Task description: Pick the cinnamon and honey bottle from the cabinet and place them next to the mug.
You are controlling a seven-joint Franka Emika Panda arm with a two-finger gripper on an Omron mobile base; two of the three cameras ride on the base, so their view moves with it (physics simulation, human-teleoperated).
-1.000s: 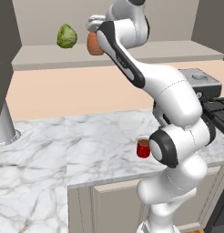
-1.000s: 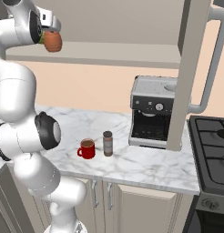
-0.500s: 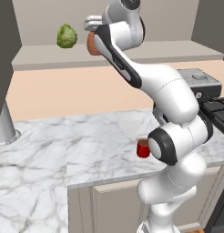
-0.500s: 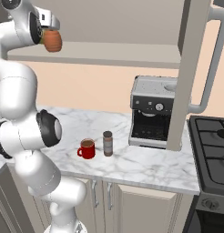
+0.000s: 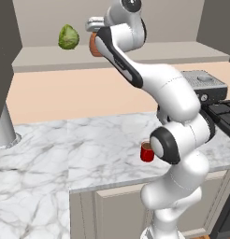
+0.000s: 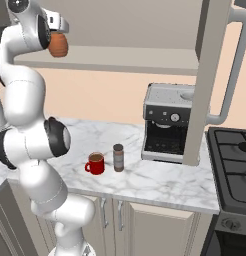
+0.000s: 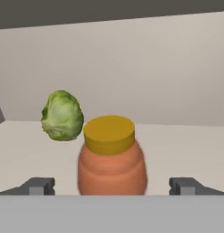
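Kitchen, marble counter (image 6: 160, 180) | cinnamon (image 6: 118, 157) upright just beside mug (image 6: 96, 163), placed | honey bottle (image 7: 112, 157) on cabinet (image 5: 135, 53) shelf near its left end, beside cabbage (image 7: 62, 115), pending | gripper (image 7: 112, 186) spread wide, tips either side of bottle, apparently not touching.

Flat, even rendered light across all three views; no glare.

Base views bright and soft w/ no single obvious source, prob. overhead. The arm (image 5: 173, 98) shades darker on its undersides. Cabinet (image 6: 145, 60) recess evenly lit, side panels dark. Marble counter (image 5: 89, 154) shows faint shading only; the mug (image 6: 95, 163) casts barely any shadow. Hand view slightly soft: honey bottle (image 7: 112, 157) edges fuzzy, its lower body blurred, cabbage (image 7: 62, 115) a bit sharper w/ mild shading on its right. No edge distortion I can make out.
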